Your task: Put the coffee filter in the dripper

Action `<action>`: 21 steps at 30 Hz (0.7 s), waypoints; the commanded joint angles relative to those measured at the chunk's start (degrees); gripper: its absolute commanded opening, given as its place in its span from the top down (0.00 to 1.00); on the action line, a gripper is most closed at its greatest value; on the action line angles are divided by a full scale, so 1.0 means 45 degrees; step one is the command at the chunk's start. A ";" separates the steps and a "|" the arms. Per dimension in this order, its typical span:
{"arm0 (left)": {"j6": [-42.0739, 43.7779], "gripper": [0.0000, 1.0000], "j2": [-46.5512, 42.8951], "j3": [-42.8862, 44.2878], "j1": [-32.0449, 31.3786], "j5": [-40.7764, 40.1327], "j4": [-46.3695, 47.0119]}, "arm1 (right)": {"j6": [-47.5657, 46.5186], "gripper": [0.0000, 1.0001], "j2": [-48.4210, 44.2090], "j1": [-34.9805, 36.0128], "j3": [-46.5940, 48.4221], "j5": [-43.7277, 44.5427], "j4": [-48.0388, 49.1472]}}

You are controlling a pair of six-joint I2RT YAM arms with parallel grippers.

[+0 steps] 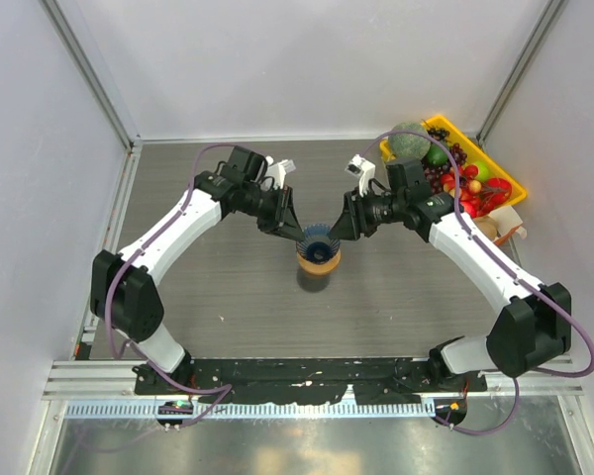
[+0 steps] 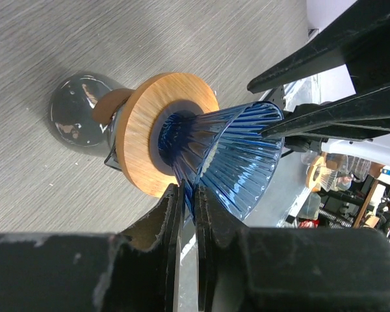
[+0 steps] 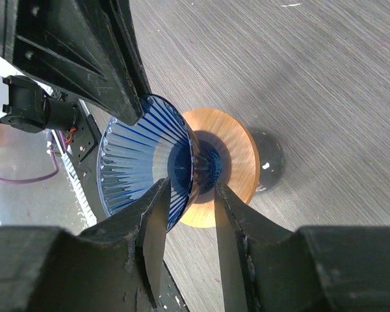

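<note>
- The counter (image 1: 228, 307) is grey with a fine wood grain. Pale walls (image 1: 307, 59) close it in behind and on both sides of the dripper.
- A yellow tray (image 1: 444, 122) of toy fruit sits well apart from the dripper, toward the far right corner.
- The dripper (image 1: 318, 240) stands mid-counter in a wooden ring (image 1: 318, 261) on top of a glass jug (image 2: 78, 117).
- Its long axis is upright, with the wide ribbed mouth facing up and the narrow end down in the ring.
- The left fingers (image 1: 297, 233) reach the dripper's left rim, closed to a thin slit on its wall.
- The right fingers (image 1: 337, 236) straddle the right rim with a clear gap, not yet touching the wall.
</note>
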 commanded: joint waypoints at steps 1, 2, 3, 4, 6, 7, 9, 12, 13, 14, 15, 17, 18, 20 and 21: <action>-0.0273 0.84 0.0079 0.0515 -0.0027 0.0310 0.0290 | -0.0159 0.63 0.0236 0.0180 0.0856 0.0166 -0.0011; -0.0292 0.85 0.0078 0.0574 -0.0027 0.0173 0.0211 | -0.0179 0.64 0.0295 0.0219 0.0896 0.0225 -0.0031; -0.0254 0.86 0.0059 0.0632 -0.0027 -0.0002 0.0114 | -0.0218 0.66 0.0315 0.0258 0.0954 0.0322 -0.0050; -0.0195 0.88 0.0040 0.0710 -0.0007 -0.0178 -0.0042 | -0.0257 0.66 0.0354 0.0278 0.0955 0.0381 -0.0070; -0.0117 0.92 -0.0038 0.0809 -0.0007 -0.0490 -0.0199 | -0.0335 0.68 0.0432 0.0356 0.1072 0.0538 -0.0148; -0.0097 0.94 -0.0077 0.0847 0.0012 -0.0647 -0.0258 | -0.0374 0.71 0.0471 0.0491 0.1072 0.0616 -0.0110; 0.0058 0.98 -0.0175 0.0906 0.0032 -0.0940 -0.0414 | -0.0414 0.76 0.0490 0.0551 0.1014 0.0713 0.0007; 0.0254 1.00 -0.0312 0.1024 0.0032 -0.1254 -0.0532 | -0.0452 0.82 0.0588 0.0570 0.1013 0.0792 0.0086; 0.0255 1.00 -0.0351 0.1024 0.0032 -0.1254 -0.0570 | -0.0491 0.85 0.0608 0.0571 0.1013 0.0811 0.0086; 0.0235 1.00 -0.0371 0.1024 0.0032 -0.1196 -0.0532 | -0.0492 0.86 0.0627 0.0571 0.1032 0.0792 0.0086; 0.0216 1.00 -0.0371 0.1004 0.0032 -0.1137 -0.0512 | -0.0531 0.88 0.0647 0.0571 0.1013 0.0831 0.0105; 0.0196 1.00 -0.0313 0.1004 0.0032 -0.1195 -0.0473 | -0.0570 0.90 0.0627 0.0571 0.1013 0.0987 0.0164; 0.0196 1.00 -0.0274 0.1023 0.0032 -0.1195 -0.0434 | -0.0589 0.92 0.0589 0.0571 0.1032 0.1103 0.0203; 0.0235 1.00 -0.0098 0.1121 0.0032 -0.1176 -0.0512 | -0.0629 0.94 0.0588 0.0571 0.1033 0.1202 0.0223; 0.0254 1.00 -0.0059 0.1121 0.0032 -0.1195 -0.0531 | -0.0629 0.95 0.0569 0.0571 0.1013 0.1241 0.0261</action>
